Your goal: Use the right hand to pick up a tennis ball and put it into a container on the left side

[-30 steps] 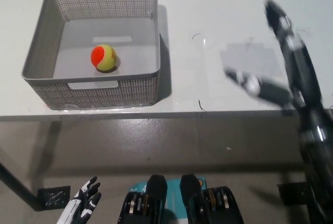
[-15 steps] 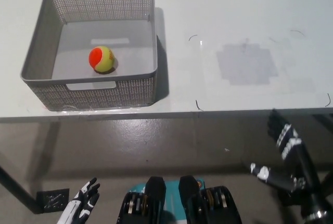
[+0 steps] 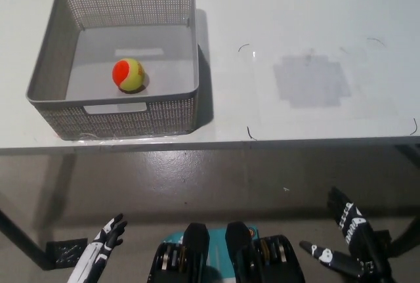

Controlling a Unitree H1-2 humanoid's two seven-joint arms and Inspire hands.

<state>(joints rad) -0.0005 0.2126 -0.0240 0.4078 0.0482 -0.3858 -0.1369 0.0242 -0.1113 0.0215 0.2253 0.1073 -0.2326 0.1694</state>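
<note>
Right now I see the tennis ball (image 3: 128, 75) lying on the floor of the grey mesh basket (image 3: 49, 53), a little toward the 7 o'clock side of the basket's middle, with its orange patch facing 9 o'clock and its yellow-green side facing 3 o'clock. Nothing touches the ball, and it sits clear of all four walls. The basket stands on the white table (image 3: 295, 20) at about 10 o'clock in my view, its near wall just short of the table's front edge. On the table at roughly 2 o'clock I can make out a darker grey rectangular patch (image 3: 310, 81), well apart from the basket. My black right hand (image 3: 348, 240) hangs below the table edge at about 5 o'clock, over the floor (image 3: 216, 178), holding nothing, with its fingers (image 3: 342, 207) spread wide apart and the thumb reaching toward 9 o'clock. My white left hand (image 3: 105, 243) rests low at 7 o'clock, also below the table; its fingers are apart and it carries nothing. Both hands are well away from the basket and the ball. A small dark square (image 3: 64, 251) lies on the floor just beside the left hand, at its 9 o'clock side.
</note>
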